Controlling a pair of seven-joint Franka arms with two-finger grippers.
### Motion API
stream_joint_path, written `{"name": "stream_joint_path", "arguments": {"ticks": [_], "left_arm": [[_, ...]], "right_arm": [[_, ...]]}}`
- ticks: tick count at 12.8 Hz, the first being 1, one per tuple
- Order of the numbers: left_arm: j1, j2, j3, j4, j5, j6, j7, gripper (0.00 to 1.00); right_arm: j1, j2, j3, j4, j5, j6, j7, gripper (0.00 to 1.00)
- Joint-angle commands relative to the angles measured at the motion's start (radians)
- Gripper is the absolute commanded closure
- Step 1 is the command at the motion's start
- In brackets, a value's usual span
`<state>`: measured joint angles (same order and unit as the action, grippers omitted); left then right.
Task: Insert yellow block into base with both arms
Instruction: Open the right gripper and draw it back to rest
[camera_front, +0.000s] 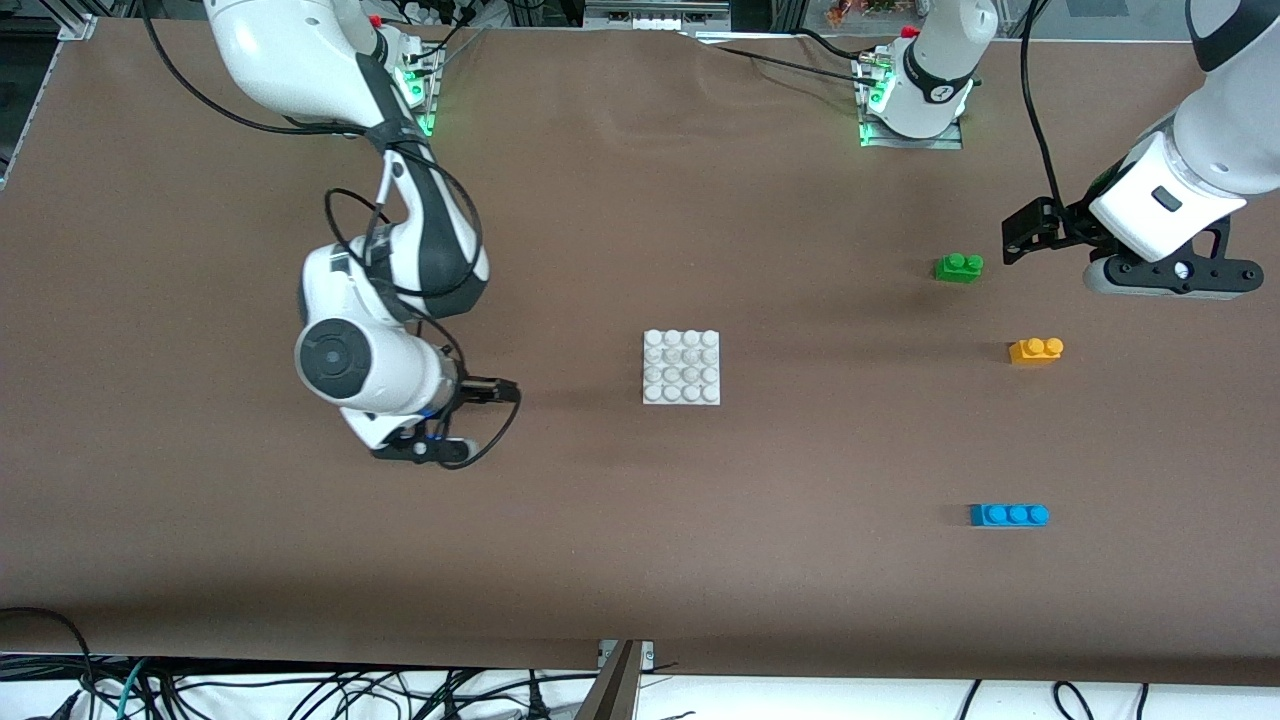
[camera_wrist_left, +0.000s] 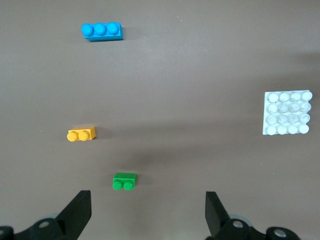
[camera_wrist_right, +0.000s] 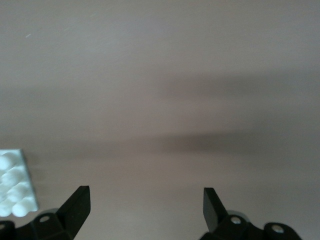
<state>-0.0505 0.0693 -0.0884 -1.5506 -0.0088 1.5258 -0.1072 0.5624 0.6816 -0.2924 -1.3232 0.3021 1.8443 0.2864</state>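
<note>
The yellow block (camera_front: 1036, 351) (camera_wrist_left: 81, 134) lies on the brown table toward the left arm's end, studs up. Mid-table sits the white studded base (camera_front: 681, 367) (camera_wrist_left: 287, 113) (camera_wrist_right: 15, 185). My left gripper (camera_front: 1165, 278) (camera_wrist_left: 147, 200) hangs open and empty above the table beside the green brick, apart from the yellow block. My right gripper (camera_front: 425, 448) (camera_wrist_right: 145, 197) is open and empty over bare table, off the base's edge toward the right arm's end.
A green two-stud brick (camera_front: 958, 267) (camera_wrist_left: 124, 181) lies farther from the front camera than the yellow block. A blue three-stud brick (camera_front: 1008, 515) (camera_wrist_left: 102, 31) lies nearer to it. Cables run along the table's front edge.
</note>
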Motion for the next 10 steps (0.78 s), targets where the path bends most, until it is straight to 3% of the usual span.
{"name": "stream_joint_path", "arguments": {"ticks": [1, 3, 6, 10], "left_arm": [[0.004, -0.005, 0.001, 0.010, 0.010, -0.009, 0.012, 0.00], [0.004, -0.003, 0.002, 0.010, 0.010, -0.009, 0.014, 0.00], [0.004, -0.011, 0.001, 0.001, 0.010, -0.004, 0.014, 0.00], [0.033, -0.077, 0.001, -0.117, 0.009, 0.085, 0.017, 0.00]], "right_arm": [[-0.018, -0.048, -0.034, -0.022, -0.018, -0.043, -0.029, 0.00], [-0.068, -0.109, -0.025, -0.056, -0.111, -0.056, -0.055, 0.00], [-0.151, -0.242, -0.014, -0.172, -0.153, -0.056, -0.125, 0.00], [-0.385, -0.551, 0.204, -0.411, -0.311, -0.077, -0.141, 0.00]]}}
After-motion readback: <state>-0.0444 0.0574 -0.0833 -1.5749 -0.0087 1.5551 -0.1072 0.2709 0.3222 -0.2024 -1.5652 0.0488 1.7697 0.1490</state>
